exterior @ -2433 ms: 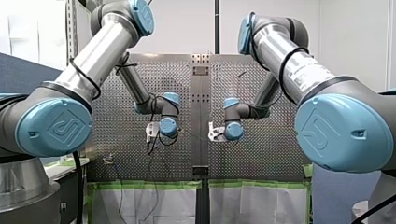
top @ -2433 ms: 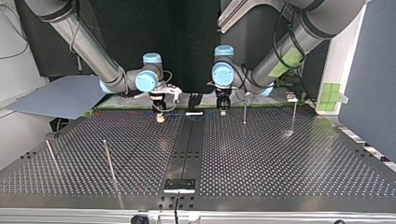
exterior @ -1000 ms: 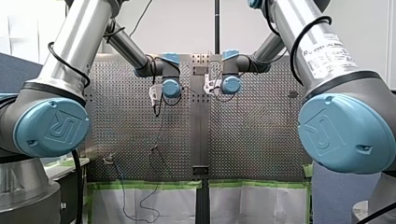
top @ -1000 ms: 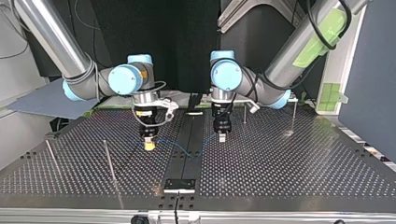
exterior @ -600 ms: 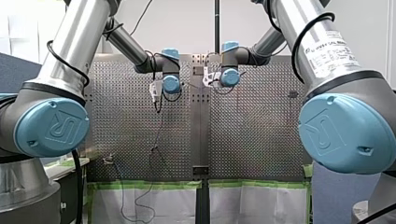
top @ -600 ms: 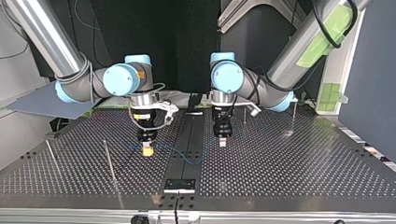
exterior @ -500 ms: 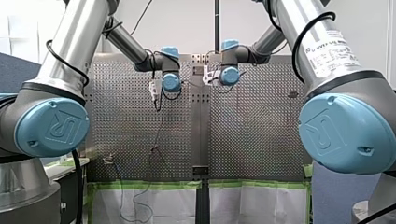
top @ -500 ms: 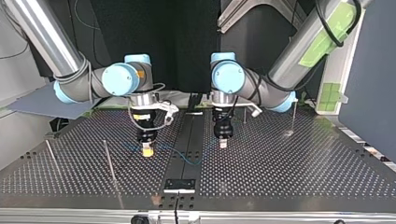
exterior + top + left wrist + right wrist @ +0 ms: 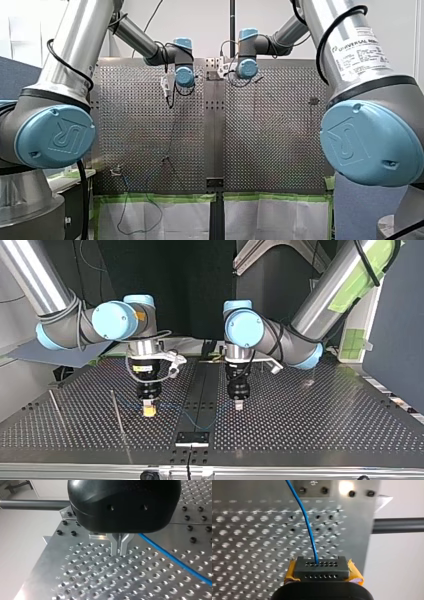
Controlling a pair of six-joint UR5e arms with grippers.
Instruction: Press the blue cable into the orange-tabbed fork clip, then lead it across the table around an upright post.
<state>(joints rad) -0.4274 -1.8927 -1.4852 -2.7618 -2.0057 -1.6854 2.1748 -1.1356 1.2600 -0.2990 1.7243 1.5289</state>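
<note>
The thin blue cable lies in a shallow loop between my two grippers, on the perforated table. At the top view's left, my right gripper points straight down, its yellow pads shut on the cable. In the right wrist view the cable runs out ahead from the right gripper. My left gripper, right of the centre strip, is shut with the cable off to one side. Its metal fingers are pressed together just above the holes, and the cable trails off beside them. No orange-tabbed clip shows clearly.
Two thin upright posts stand at the top view's left, close to my right gripper. A black plate sits on the centre strip near the table's edge. In the front view the cable drops past the table's near edge.
Both arms have moved across the table toward the top view's near edge, the right one keeping its grip on the cable. The loop has moved with them.
</note>
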